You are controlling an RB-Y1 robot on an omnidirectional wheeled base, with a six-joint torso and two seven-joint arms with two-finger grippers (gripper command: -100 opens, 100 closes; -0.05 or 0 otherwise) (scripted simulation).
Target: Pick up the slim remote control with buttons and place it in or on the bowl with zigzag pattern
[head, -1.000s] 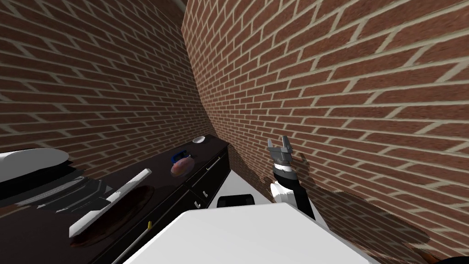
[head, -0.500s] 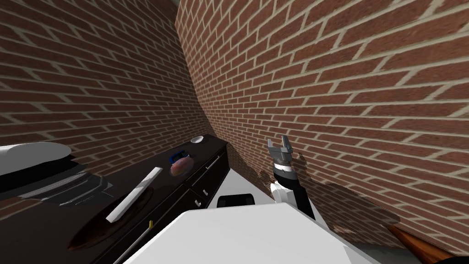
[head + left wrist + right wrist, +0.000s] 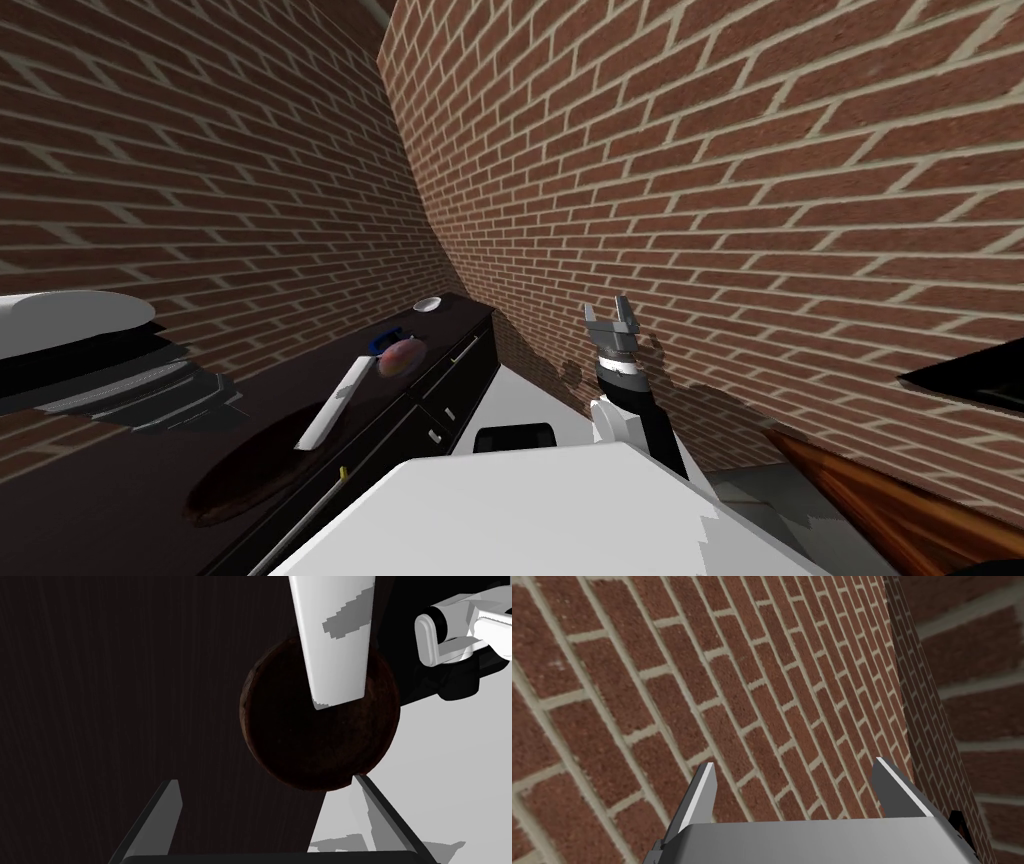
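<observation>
Over the far part of the dark brown bowl one end of the slim white remote is seen. The rest of it reaches out past the rim, on the side of the bowl away from the left tool. Whether rim and remote are touching cannot be told. The bowl is set on a dark table, near its front edge. The left tool is held on the near side of the bowl, its two fingers spread wide with nothing between them, and one fingertip is seen just by the rim.

A second ago the remote was drawn larger and lay right across the bowl, its near end past the near rim. Half a second ago it was smaller and farther along. Now only its near end overlaps the bowl, and its far end is brought just beside a pink round thing beyond the bowl. A blue thing and a small white dish are seen farther beyond, unchanged.

The head camera has been turned slightly: a brown wooden surface and a black shape have been brought into view well to the right of the bowl.

The right tool is held raised by the brick wall, well apart from the bowl. As before, its fingers are spread open and nothing is gripped.
</observation>
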